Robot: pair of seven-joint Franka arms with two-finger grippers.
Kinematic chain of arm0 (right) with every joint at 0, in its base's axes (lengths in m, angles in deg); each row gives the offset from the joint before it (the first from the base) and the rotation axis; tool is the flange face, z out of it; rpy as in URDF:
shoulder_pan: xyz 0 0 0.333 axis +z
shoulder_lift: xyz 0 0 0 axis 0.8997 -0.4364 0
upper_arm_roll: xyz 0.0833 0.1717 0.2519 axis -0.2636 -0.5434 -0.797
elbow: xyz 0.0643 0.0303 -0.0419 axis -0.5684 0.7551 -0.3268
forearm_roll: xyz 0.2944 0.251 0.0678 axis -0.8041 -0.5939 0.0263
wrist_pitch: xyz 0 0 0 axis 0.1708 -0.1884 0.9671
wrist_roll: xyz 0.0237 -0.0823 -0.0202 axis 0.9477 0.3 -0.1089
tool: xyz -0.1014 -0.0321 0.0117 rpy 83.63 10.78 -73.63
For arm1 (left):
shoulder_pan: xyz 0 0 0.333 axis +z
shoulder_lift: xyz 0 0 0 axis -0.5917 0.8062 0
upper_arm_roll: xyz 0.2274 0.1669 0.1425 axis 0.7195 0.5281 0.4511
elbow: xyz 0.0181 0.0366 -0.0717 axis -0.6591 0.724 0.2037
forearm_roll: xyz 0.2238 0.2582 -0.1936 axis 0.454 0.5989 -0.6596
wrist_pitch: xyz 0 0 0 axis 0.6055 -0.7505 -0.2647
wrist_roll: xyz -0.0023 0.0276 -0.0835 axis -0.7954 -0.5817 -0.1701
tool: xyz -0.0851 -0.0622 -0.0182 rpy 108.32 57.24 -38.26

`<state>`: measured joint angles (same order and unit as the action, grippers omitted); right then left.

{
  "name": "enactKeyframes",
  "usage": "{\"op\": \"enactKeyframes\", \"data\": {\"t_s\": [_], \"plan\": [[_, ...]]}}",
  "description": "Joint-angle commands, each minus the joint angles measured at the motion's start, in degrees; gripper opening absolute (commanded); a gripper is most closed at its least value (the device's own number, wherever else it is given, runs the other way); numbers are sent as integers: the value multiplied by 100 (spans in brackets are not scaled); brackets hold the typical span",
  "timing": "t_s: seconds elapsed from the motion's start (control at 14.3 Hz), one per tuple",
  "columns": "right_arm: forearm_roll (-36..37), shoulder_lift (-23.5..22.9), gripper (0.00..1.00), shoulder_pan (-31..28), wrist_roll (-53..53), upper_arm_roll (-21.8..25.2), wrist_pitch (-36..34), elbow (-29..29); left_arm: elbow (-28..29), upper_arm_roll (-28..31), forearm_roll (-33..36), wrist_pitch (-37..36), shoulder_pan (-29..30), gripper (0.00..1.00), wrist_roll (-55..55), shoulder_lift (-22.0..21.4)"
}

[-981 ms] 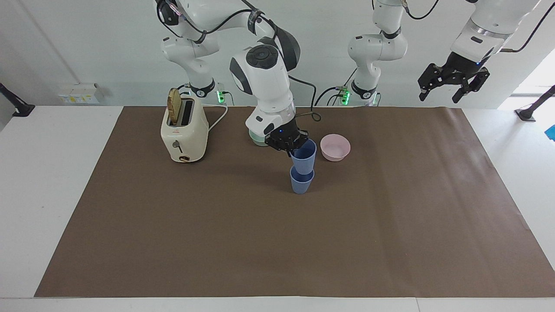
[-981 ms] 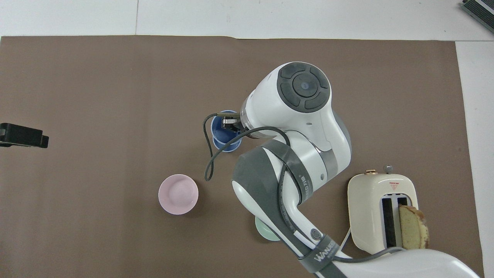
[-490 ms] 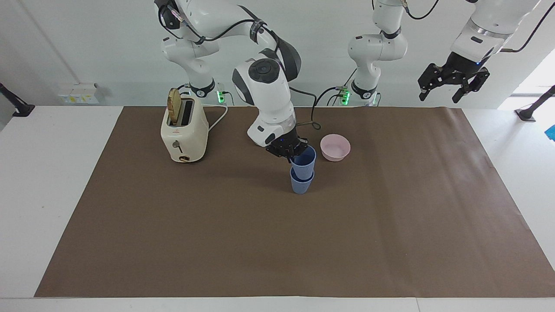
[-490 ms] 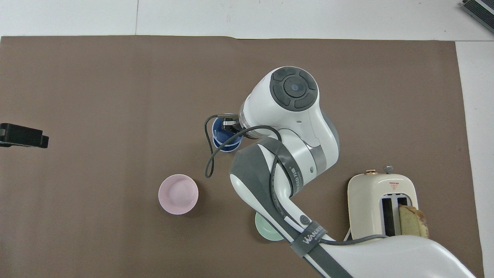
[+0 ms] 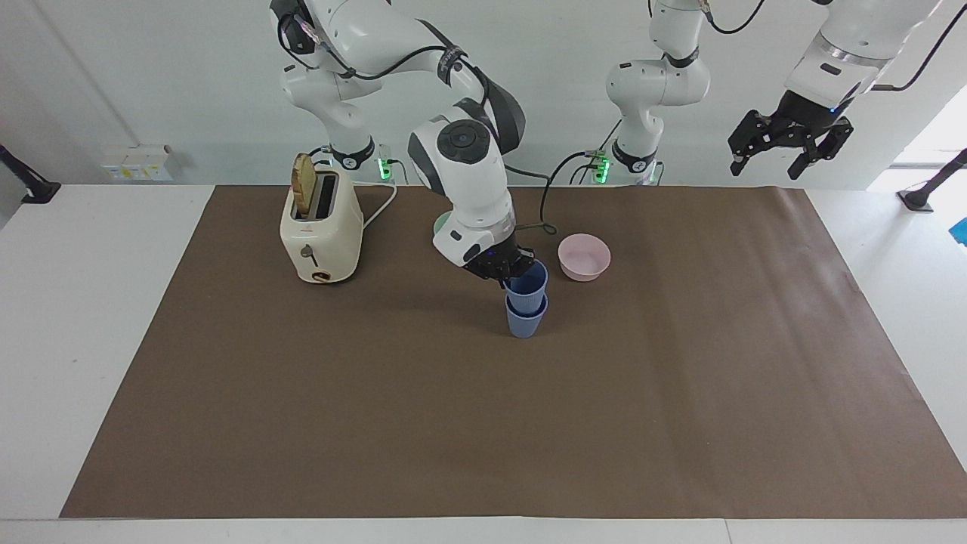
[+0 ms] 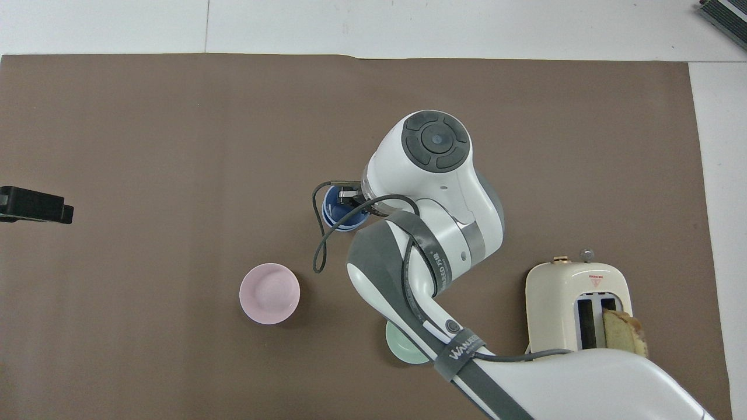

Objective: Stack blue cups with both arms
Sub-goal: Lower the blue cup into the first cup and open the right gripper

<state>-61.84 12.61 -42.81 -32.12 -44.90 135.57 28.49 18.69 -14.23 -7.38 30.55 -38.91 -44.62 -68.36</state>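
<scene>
Two blue cups stand nested near the middle of the brown mat. The lower blue cup (image 5: 525, 323) rests on the mat. The upper blue cup (image 5: 528, 285) sits partly inside it, leaning slightly. My right gripper (image 5: 505, 273) is shut on the upper cup's rim, on the side nearer the toaster. In the overhead view the cups (image 6: 337, 213) show partly under the right arm's wrist. My left gripper (image 5: 789, 148) hangs open and empty, high over the left arm's end of the table, waiting; its tip shows in the overhead view (image 6: 35, 205).
A pink bowl (image 5: 584, 257) (image 6: 269, 293) sits beside the cups, slightly nearer the robots. A pale green bowl (image 5: 444, 224) (image 6: 402, 352) is mostly hidden by the right arm. A cream toaster (image 5: 321, 230) (image 6: 575, 303) with toast stands toward the right arm's end.
The right gripper has lowered the upper blue cup deeper into the lower one. The right arm's elbow has come down slightly. The left arm has not moved.
</scene>
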Motion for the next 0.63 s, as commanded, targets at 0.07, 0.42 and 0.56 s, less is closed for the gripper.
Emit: {"op": "enactKeyframes", "data": {"t_s": [0.07, 0.42, 0.56], "plan": [[-14, -121, 0, -31, 150, -25, 329, 66, -16, -37, 55, -81, 61, 100, 78, -54], [-32, -121, 63, -49, 115, -25, 321, 136, -16, -37, 55, -81, 61, 100, 78, -54], [-32, -121, 69, -58, 115, -25, 321, 154, -7, -37, 55, -81, 61, 100, 78, -54]]}}
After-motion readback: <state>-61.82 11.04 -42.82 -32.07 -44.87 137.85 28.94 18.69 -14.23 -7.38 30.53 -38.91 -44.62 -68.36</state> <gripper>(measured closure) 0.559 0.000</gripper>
